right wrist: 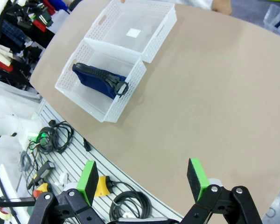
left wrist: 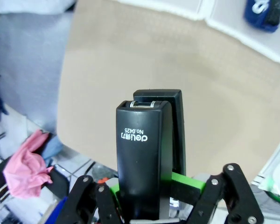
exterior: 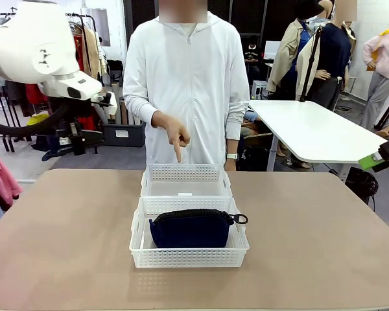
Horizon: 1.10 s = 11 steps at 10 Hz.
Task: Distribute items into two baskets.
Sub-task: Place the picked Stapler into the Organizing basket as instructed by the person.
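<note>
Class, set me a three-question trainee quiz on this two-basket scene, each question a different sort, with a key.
1. True or false: the blue pouch lies in the near basket.
2. The left gripper is shut on: A) a stapler B) a pen C) nothing.
3. Fill in: the person's hand points down at the ___ basket.

Key: 1 true; 2 A; 3 far. The right gripper is open.

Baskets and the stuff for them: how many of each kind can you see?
Baskets: 2, the near one and the far one
Pouch: 1, in the near basket
Stapler: 1, in the left gripper
Total: 4
</note>
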Each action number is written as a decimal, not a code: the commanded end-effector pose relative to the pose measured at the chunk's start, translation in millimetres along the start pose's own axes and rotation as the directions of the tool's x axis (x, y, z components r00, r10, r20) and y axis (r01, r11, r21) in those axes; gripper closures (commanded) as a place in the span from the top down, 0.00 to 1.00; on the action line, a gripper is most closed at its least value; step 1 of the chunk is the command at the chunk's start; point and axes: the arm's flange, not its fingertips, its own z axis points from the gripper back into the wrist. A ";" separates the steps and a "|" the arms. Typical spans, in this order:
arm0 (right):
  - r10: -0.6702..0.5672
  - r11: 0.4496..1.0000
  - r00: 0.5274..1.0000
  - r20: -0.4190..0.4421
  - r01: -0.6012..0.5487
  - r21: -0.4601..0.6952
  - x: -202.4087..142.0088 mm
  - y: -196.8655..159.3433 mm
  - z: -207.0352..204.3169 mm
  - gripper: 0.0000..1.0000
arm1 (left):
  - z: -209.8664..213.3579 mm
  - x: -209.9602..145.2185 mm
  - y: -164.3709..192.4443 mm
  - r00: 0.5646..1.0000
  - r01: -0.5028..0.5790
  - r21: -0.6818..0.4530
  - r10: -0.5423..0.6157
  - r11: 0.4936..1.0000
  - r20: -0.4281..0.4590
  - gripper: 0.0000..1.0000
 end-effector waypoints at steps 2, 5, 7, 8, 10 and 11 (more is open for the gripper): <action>-0.004 1.000 1.000 0.003 0.004 -0.002 0.3 -0.5 0.3 1.00 | 3.5 26.9 -3.9 0.999 0.044 0.041 -0.044 0.998 -0.008 0.00; -0.004 1.000 1.000 0.003 0.004 -0.002 0.3 -0.5 0.3 1.00 | -11.8 69.9 -8.2 0.996 0.093 0.031 -0.093 0.995 0.007 0.00; -0.004 1.000 1.000 0.003 0.004 -0.002 0.3 -0.5 0.3 1.00 | -29.7 99.6 -6.9 0.993 0.114 0.027 -0.113 0.993 -0.021 0.00; -0.004 1.000 1.000 0.003 0.004 -0.002 0.3 -0.5 0.3 1.00 | -36.9 112.7 -4.6 0.992 0.126 0.035 -0.125 0.991 -0.027 0.00; -0.004 1.000 1.000 0.003 0.004 -0.002 0.3 -0.5 0.3 1.00 | -48.8 141.5 -5.7 0.981 0.191 0.045 -0.189 0.981 -0.033 0.00; -0.004 1.000 1.000 0.003 0.004 -0.002 0.3 -0.5 0.3 1.00 | -52.6 151.0 -9.1 0.976 0.217 0.042 -0.216 0.975 -0.031 0.00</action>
